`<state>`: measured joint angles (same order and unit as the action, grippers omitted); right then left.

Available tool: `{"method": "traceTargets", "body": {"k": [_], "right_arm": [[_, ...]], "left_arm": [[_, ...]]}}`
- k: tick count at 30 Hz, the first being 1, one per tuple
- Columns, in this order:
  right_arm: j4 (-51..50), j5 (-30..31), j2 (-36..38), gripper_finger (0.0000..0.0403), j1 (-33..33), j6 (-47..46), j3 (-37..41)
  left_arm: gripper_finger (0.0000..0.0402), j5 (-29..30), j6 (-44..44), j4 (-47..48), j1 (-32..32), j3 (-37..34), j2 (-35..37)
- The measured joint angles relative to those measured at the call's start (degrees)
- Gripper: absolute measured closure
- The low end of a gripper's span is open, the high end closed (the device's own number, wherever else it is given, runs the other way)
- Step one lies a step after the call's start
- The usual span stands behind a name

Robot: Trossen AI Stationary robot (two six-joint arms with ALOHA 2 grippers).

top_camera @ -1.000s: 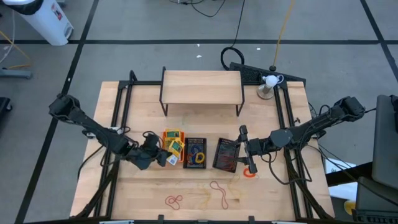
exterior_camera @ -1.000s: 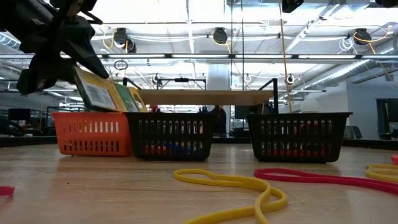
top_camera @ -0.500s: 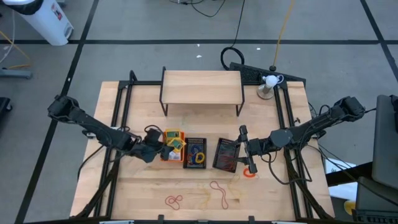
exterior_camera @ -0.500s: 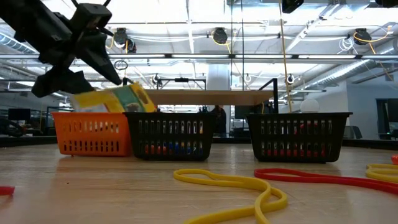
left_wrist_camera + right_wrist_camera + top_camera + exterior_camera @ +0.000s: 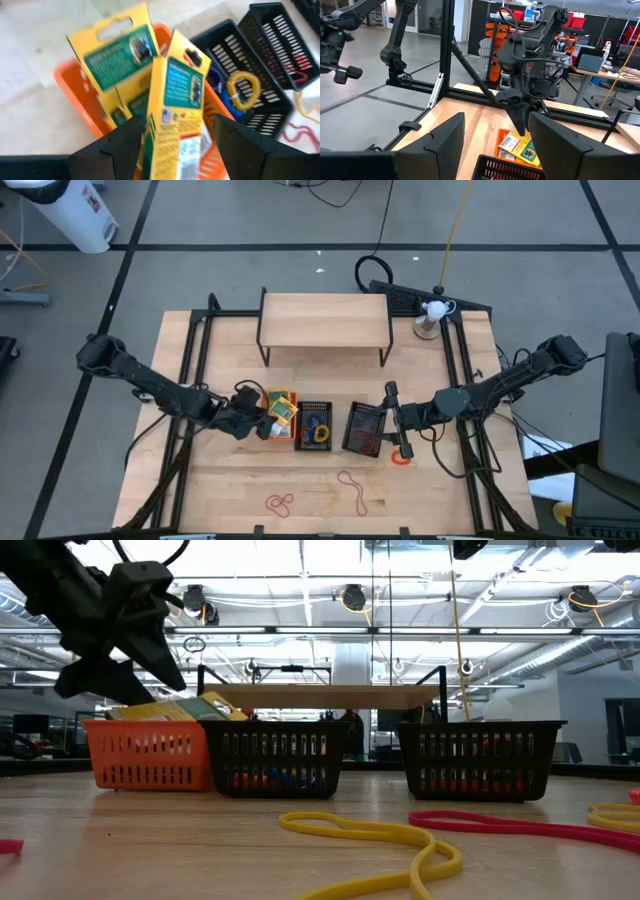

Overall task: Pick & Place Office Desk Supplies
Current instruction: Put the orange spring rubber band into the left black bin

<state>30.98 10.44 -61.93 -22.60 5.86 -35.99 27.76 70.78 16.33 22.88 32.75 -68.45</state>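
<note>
An orange mesh bin (image 5: 274, 427) holds several yellow-and-green packs (image 5: 281, 405). One pack (image 5: 176, 107) lies on top of the others. My left gripper (image 5: 179, 122) hangs open just above the bin's left end (image 5: 160, 660), a finger on either side of that pack's near end without gripping it. To the right stand a black bin (image 5: 314, 425) with blue and yellow bands and a second black bin (image 5: 364, 428). My right gripper (image 5: 390, 420) waits open beside that second bin, holding nothing.
Loose rubber bands lie on the near part of the table: yellow (image 5: 400, 840), red (image 5: 280, 502), another red (image 5: 352, 490), and a red ring (image 5: 401, 457) by the right gripper. A wooden shelf (image 5: 324, 320) stands at the far side. Black frame rails (image 5: 190, 360) run along both table sides.
My left gripper has moved toward the orange bin, a little right and far, rolled its wrist and opened, letting go of a pack. The pack, held steeply upright before, has tipped over and now lies nearly flat on the packs in the bin.
</note>
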Motion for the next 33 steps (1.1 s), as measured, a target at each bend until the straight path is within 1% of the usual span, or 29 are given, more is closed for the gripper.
{"method": "traceTargets", "body": {"k": [5, 9, 12, 16, 17, 19, 21, 23, 25, 26, 27, 29, 31, 32, 33], "right_arm": [[0.0, 0.02, 0.0, 0.0192, 0.01, 1.45, 0.0], [0.05, 0.28, -0.01, 0.0192, -0.01, 5.48, 0.0], [0.32, 2.09, -0.02, 0.0192, 0.01, 10.49, 0.01], [0.05, 4.59, -0.12, 0.0192, 0.53, 15.63, 0.0], [0.1, 4.57, -0.36, 0.0192, 0.95, 16.06, 0.0], [-0.16, 4.55, -0.73, 0.0192, 1.84, 16.24, 0.03], [0.06, 4.56, -1.29, 0.0192, 2.67, 15.99, 0.04], [0.04, 4.55, -1.96, 0.0192, 3.45, 15.27, 0.04], [0.11, 4.52, -2.65, 0.0192, 4.21, 13.83, 0.04], [0.4, 4.46, -3.06, 0.0192, 4.73, 12.8, 0.04], [0.54, 4.47, -3.39, 0.0192, 5.17, 11.69, 0.04], [0.36, 4.48, -3.79, 0.0192, 6.0, 9.35, 0.04], [0.5, 4.51, -4.04, 0.0192, 6.67, 7.58, 0.04], [0.52, 4.5, -4.12, 0.0192, 6.88, 6.85, 0.04], [0.48, 4.49, -4.15, 0.0192, 6.96, 6.27, 0.04]], "left_arm": [[0.0165, -0.08, -6.19, 2.94, -2.36, 0.0, 2.4], [0.0165, 0.14, -9.85, 9.52, -4.36, -0.02, 5.28], [0.0165, 2.44, -13.37, 16.16, -5.88, -0.02, 8.27], [0.0165, 9.37, -18.48, 22.11, -8.0, -0.02, 11.77], [0.0165, 11.36, -19.85, 22.15, -8.4, -0.02, 12.76], [0.0165, 14.78, -23.32, 19.35, -9.04, -0.02, 14.58], [0.0165, 15.37, -30.26, 14.19, -9.65, -0.02, 16.26], [0.0165, 14.77, -39.6, 6.13, -9.82, -0.02, 17.6], [0.0165, 11.14, -50.44, -4.21, -9.73, -0.02, 18.67], [0.0165, 7.84, -55.78, -9.61, -9.6, -0.02, 19.03], [0.0165, 3.27, -60.84, -15.07, -9.49, 0.0, 19.17], [0.0165, -6.55, -68.33, -22.67, -9.14, 0.04, 19.14], [0.0165, -15.48, -71.58, -26.79, -8.73, 0.04, 18.47], [0.0165, -18.2, -71.78, -28.28, -8.52, 0.04, 17.64], [0.0165, -19.64, -71.48, -29.06, -8.38, 0.04, 16.64]]}}
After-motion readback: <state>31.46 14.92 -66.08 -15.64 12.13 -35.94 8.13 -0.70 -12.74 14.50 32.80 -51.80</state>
